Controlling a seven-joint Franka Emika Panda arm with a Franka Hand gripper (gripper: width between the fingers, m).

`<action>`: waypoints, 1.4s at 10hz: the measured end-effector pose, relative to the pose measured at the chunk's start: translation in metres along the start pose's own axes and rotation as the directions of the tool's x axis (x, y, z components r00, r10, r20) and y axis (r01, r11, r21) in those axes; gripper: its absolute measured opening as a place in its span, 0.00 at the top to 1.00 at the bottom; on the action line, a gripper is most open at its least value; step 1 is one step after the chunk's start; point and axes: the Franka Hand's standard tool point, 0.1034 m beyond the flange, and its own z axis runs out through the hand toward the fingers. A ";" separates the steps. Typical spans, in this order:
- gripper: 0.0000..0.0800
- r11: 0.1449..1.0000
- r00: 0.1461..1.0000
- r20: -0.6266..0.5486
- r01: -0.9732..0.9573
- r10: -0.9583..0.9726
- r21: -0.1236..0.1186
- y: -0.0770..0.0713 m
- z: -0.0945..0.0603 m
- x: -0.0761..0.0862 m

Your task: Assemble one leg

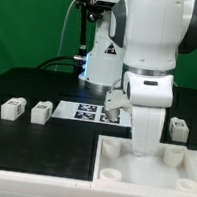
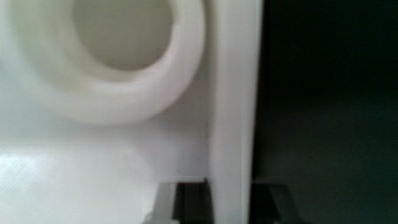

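Two legs point(image 1: 13, 107) point(image 1: 41, 111), small white blocks with tags, lie on the black table at the exterior view's left. A third leg point(image 1: 178, 127) lies at the right. My gripper point(image 1: 146, 146) points straight down at the far wall of the large white tray-like part point(image 1: 168, 168). In the wrist view its dark fingers point(image 2: 191, 203) stand on either side of that wall point(image 2: 231, 100), close against it. A round corner socket point(image 2: 125, 50) lies beside the wall. No leg is in the gripper.
The marker board point(image 1: 83, 112) lies flat at mid-table behind the tray-like part. A low white frame point(image 1: 9, 147) runs along the front left. A camera stand with cables point(image 1: 88, 45) rises at the back.
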 end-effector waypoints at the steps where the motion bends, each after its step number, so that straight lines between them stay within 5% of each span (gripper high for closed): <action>1: 0.92 1.000 1.000 -0.004 0.004 -0.004 -0.028 -0.001 0.000 0.000; 4: 0.81 1.000 1.000 -0.003 -0.008 0.008 -0.022 -0.001 0.000 -0.002; 6: 0.35 1.000 1.000 -0.003 -0.009 0.009 -0.022 -0.001 0.001 -0.002; 7: 0.24 1.000 1.000 -0.003 -0.009 0.009 -0.022 -0.002 0.001 -0.003; 14: 0.19 1.000 1.000 -0.002 -0.011 0.011 -0.023 -0.002 -0.001 -0.002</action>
